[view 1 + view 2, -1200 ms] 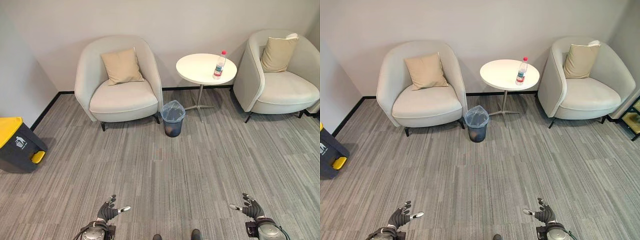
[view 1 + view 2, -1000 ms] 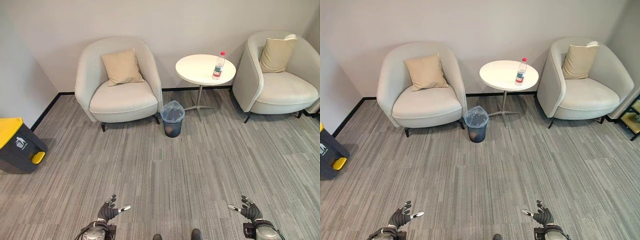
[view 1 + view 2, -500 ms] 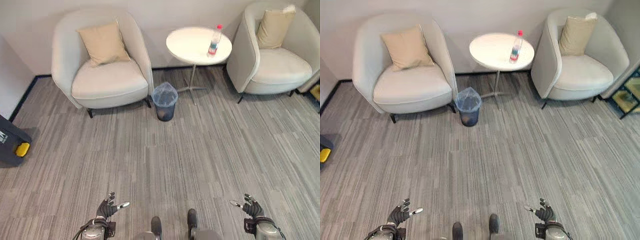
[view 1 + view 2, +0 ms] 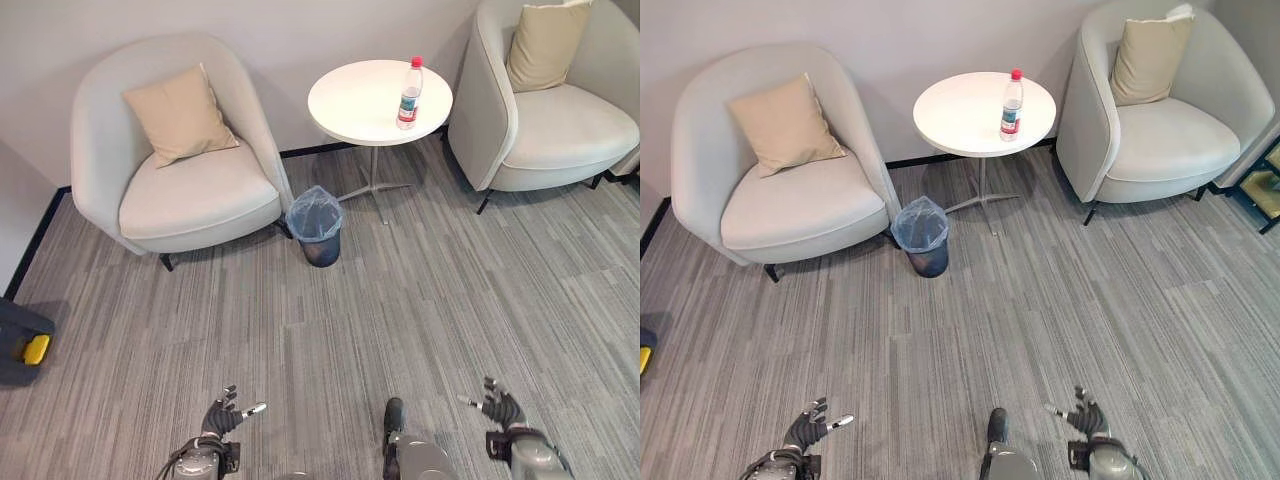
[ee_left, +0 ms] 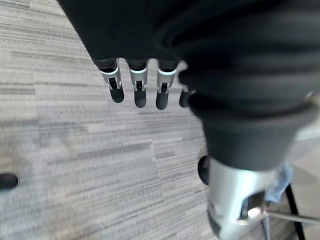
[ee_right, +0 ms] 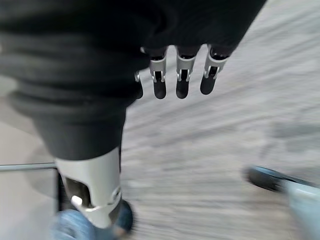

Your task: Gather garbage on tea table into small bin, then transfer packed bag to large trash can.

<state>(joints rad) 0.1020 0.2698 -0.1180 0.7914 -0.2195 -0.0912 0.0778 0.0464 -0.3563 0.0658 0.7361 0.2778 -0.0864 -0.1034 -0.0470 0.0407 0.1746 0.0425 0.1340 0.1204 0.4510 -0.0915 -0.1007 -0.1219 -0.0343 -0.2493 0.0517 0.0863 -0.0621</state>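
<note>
A clear plastic bottle [image 4: 408,93] with a red cap stands upright on the round white tea table [image 4: 360,105] between two armchairs. On the floor beside the table's leg sits the small dark bin [image 4: 316,225], lined with a bluish bag. The large dark trash can [image 4: 18,342] with a yellow pedal shows at the left edge. My left hand [image 4: 222,418] and my right hand [image 4: 500,410] hang low near the bottom edge, far from the table, both with straight fingers [image 5: 137,90] holding nothing.
A pale armchair [image 4: 175,170] with a beige cushion stands left of the table, and another armchair [image 4: 545,110] stands to its right. Grey striped carpet [image 4: 380,320] stretches between me and the furniture. A dark shelf edge [image 4: 1265,185] shows at the far right.
The whole picture has shifted left, so the camera has moved closer to the table and chairs. Both hands stay low and open.
</note>
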